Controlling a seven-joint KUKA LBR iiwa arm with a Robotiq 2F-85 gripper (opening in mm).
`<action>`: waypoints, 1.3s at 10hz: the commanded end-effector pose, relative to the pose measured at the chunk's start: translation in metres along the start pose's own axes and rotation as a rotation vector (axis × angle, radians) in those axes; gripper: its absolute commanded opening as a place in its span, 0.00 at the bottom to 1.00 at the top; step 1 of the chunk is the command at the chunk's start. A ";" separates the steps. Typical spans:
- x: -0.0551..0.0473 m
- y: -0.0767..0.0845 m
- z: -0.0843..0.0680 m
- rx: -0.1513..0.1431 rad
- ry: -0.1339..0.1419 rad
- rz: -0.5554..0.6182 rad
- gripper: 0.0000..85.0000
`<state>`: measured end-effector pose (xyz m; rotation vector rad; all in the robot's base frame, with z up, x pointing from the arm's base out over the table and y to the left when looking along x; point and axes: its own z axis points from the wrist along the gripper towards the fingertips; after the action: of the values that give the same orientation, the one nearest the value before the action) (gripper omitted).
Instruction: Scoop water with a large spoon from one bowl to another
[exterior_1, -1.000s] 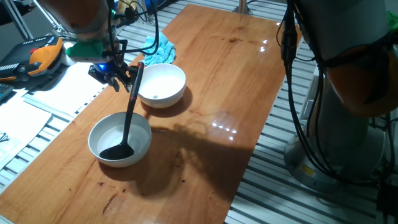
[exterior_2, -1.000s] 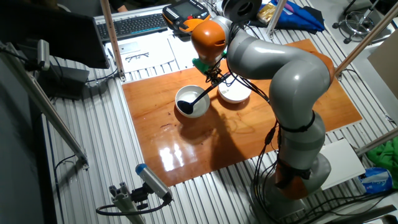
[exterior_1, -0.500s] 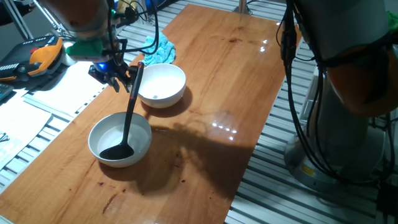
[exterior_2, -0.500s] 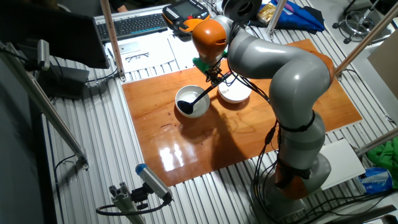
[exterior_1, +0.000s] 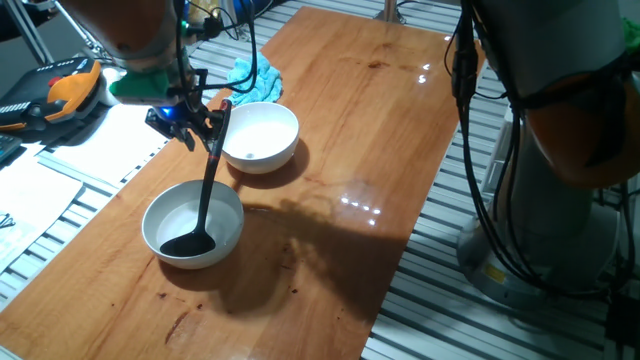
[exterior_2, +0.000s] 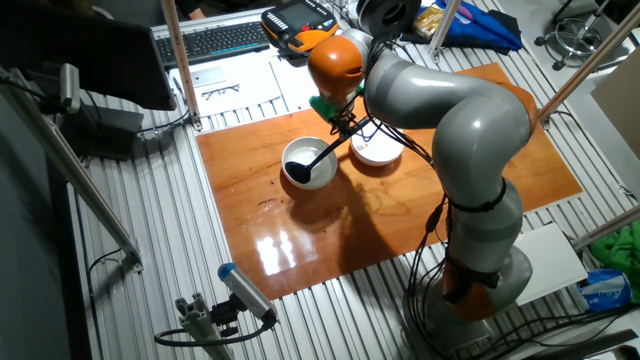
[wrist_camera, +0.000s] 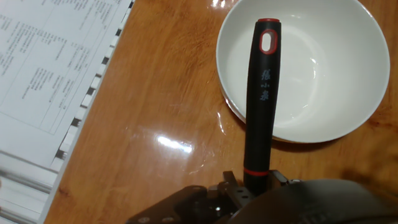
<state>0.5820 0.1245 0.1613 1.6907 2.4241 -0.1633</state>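
The large spoon (exterior_1: 208, 175), a black ladle, leans with its scoop resting inside the near white bowl (exterior_1: 226, 209). Its handle rises toward the second white bowl (exterior_1: 262, 140). My gripper (exterior_1: 196, 126) is shut on the upper handle. From the other side, the ladle (exterior_2: 322, 155) lies in the left bowl (exterior_2: 318, 179), beside the right bowl (exterior_2: 379, 152), with the gripper (exterior_2: 342, 119) above. In the hand view, the handle (wrist_camera: 261, 93) runs from my fingers (wrist_camera: 233, 187) across the second bowl (wrist_camera: 323, 93). I cannot make out the water in either bowl.
A teal cloth (exterior_1: 254, 72) lies behind the far bowl. Printed papers (exterior_1: 95, 150) and an orange-black pendant (exterior_1: 60, 92) sit left of the wooden table (exterior_1: 340, 150). The robot base (exterior_1: 540, 210) stands at the right. A keyboard (exterior_2: 214, 40) is beyond the table.
My hand has shifted slightly downward and turned a little. The ladle's scoop stays in the near bowl.
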 end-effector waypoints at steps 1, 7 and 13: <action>0.001 0.000 0.001 0.000 -0.003 0.002 0.40; 0.001 0.001 0.015 -0.011 -0.013 0.047 0.80; -0.001 0.000 0.033 -0.030 -0.015 0.057 0.80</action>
<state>0.5850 0.1170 0.1287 1.7388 2.3514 -0.1299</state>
